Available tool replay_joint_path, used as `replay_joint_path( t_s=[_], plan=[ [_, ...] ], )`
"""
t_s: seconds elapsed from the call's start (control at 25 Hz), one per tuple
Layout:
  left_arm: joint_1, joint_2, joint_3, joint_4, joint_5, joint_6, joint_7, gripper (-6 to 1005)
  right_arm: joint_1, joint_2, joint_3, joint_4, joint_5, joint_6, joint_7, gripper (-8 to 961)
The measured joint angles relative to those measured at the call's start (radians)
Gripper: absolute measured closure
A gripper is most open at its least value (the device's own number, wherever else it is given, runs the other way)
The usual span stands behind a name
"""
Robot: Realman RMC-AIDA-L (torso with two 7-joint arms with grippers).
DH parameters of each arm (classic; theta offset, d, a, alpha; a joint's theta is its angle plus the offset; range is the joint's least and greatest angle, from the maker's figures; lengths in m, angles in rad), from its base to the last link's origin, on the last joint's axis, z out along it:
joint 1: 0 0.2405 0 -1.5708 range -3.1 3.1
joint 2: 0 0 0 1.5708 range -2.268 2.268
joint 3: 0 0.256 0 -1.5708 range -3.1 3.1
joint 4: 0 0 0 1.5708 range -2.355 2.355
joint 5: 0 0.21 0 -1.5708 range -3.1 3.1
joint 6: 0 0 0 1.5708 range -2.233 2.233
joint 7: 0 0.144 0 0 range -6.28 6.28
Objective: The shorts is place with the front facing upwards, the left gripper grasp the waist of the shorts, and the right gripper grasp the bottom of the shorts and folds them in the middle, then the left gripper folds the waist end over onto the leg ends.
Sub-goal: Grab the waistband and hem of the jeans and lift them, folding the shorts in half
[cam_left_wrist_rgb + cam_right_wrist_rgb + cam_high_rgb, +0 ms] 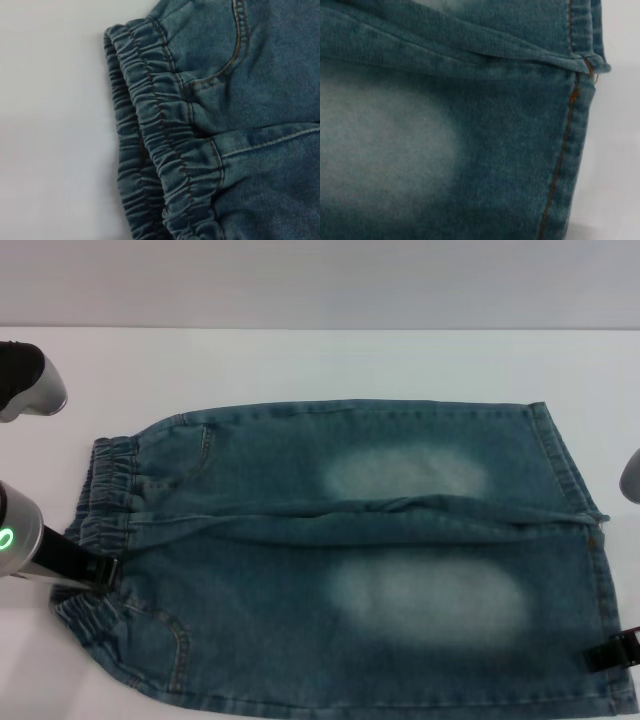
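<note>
Denim shorts (pixel 350 560) fill the lower centre of your head view, flat on the white table (pixel 300 360), front up. Elastic waistband (pixel 105 530) sits at frame left, leg hems (pixel 585 540) at frame right; each leg has a faded patch.

Left gripper (pixel 100 570) is at lower left, its dark tip touching the waistband edge. You can't tell whether it's pinching cloth or just resting on it. Left wrist view gives you only the gathered waistband (pixel 160 140) and a pocket seam.

Right gripper (pixel 612 650) is at the lower right corner, at the near leg's hem. Finger state can't be told either. Right wrist view shows the hem (pixel 575 125) with orange stitching, table beside it.
</note>
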Motion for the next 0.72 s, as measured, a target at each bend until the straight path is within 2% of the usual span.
replay_joint_path(
  t_s=[0.72],
  plan=[
    [-0.009,0.0,0.0,0.0,-0.001,0.0,0.0,971,0.037,0.0,0.002,-0.035,-0.001,-0.01,-0.001,151]
  ],
)
